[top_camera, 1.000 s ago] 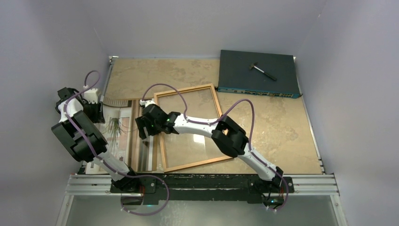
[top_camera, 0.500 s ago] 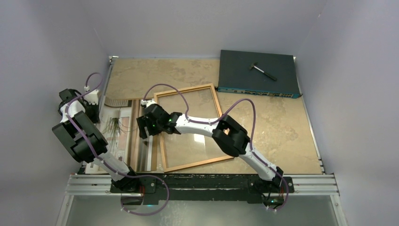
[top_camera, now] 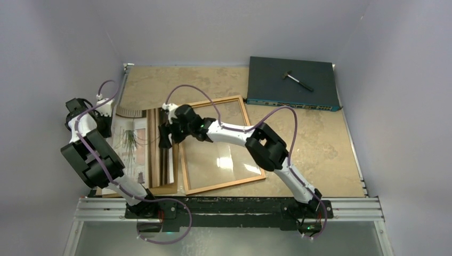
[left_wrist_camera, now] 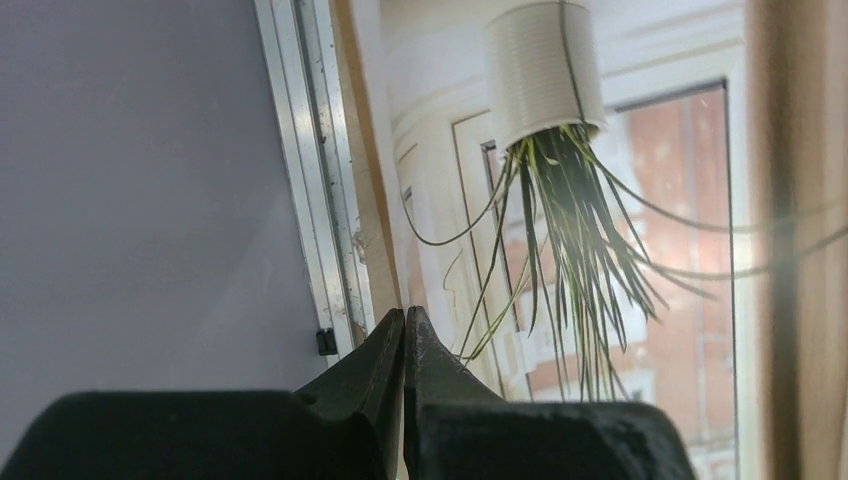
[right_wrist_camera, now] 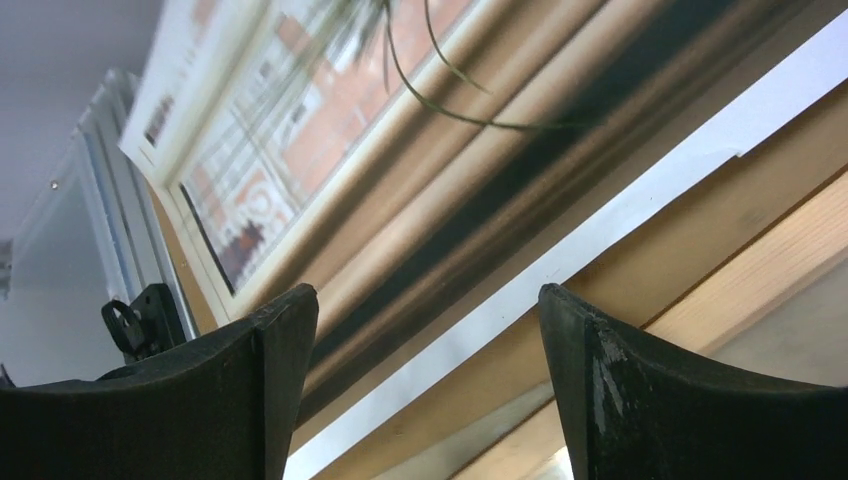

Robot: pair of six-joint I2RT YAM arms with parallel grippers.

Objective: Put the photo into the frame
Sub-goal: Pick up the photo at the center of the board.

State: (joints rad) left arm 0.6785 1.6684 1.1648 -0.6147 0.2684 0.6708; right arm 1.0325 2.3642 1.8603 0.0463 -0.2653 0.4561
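Two grippers flank the photo (top_camera: 130,146), which lies bowed, its left side raised, just left of the frame (top_camera: 224,184) on a brown backing board (right_wrist_camera: 650,270), outside the frame's opening. The left gripper (left_wrist_camera: 403,318) sits at the photo's edge farthest from the frame, its jaws pressed tight together; whether the thin print is pinched between them cannot be told. The right gripper (right_wrist_camera: 428,300) hangs over the photo's edge nearest the frame, jaws spread wide and holding nothing. Beyond the frame's far right corner rests a dark box (top_camera: 292,82).
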